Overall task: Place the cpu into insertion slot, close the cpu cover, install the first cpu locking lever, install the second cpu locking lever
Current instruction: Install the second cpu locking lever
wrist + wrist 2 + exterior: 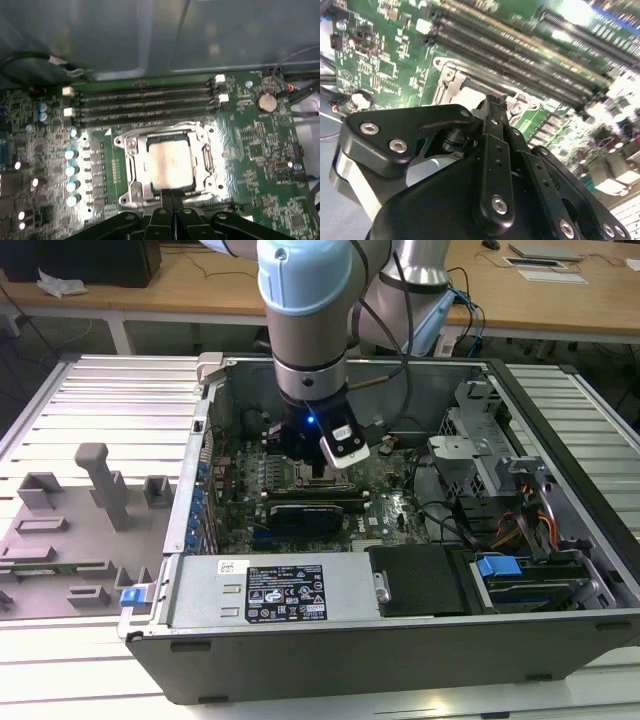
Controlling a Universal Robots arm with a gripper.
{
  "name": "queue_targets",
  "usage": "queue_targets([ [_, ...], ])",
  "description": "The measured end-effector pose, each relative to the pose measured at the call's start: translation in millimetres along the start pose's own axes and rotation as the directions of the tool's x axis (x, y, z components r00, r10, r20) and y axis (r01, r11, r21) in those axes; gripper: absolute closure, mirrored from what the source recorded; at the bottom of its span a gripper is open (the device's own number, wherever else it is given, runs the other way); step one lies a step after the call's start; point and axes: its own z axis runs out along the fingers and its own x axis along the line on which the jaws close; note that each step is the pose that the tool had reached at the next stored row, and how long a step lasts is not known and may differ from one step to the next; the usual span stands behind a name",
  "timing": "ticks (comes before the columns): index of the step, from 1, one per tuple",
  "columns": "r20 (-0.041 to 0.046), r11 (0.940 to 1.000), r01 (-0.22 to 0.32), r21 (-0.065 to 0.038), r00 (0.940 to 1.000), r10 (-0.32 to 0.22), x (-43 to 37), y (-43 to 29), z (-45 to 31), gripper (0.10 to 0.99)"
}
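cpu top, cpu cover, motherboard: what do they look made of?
cpu: pale matte metal lid, probably; flat dull beige-silver sheen.
cpu cover: stamped sheet metal, bright silvery glints along its frame.
motherboard: green lacquered circuit-board laminate, fine traces and soldered parts showing.

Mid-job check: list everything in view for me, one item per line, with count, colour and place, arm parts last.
cpu: one, pale beige-silver, lying in the socket.
insertion slot: one, silvery edging, on the motherboard.
motherboard: one, green, inside the case.
memory slots: four, black, beside the socket.
coin battery: one, silver, on the board.
computer case: one, grey-black, lying open on the bench.
gripper: one, black, fingers together at the socket's edge.
arm: one, light blue and silver, above the case.
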Motion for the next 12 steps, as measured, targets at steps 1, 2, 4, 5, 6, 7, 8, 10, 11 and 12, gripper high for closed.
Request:
queue_targets([
  [1, -0.0023, 1.0, 0.0, 0.003, 1.0, 0.0, -1.0, 3.3, 0.7, 0.98],
  [2, -0.0047, 1.0, 0.0, 0.006, 1.0, 0.0, -2.0, 5.9, 1.2, 0.98],
  [4, -0.0127, 0.9999, -0.001, 0.013, 0.9999, 0.001, -5.6, 12.0, 2.9, 0.98],
  [5, -0.0175, 0.9998, -0.001, 0.018, 0.9998, 0.002, -7.5, 14.0, 3.6, 0.98],
  [6, -0.0234, 0.9998, -0.002, 0.021, 0.9997, 0.003, -10.0, 15.9, 4.3, 0.98],
  [7, -0.0247, 0.9998, -0.002, 0.022, 0.9997, 0.003, -10.6, 16.3, 4.5, 0.98],
  [8, -0.0247, 0.9997, -0.002, 0.022, 0.9997, 0.003, -10.5, 16.3, 4.4, 0.98],
  [10, -0.0279, 0.9997, -0.003, 0.023, 0.9996, 0.003, -10.6, 16.4, 4.6, 0.98],
  [11, -0.0586, 0.9996, -0.007, 0.027, 0.9982, 0.009, -11.1, 16.4, 4.7, 0.98],
  [12, -0.0911, 0.9994, -0.012, 0.031, 0.9957, 0.015, -11.4, 16.4, 4.9, 0.98],
])
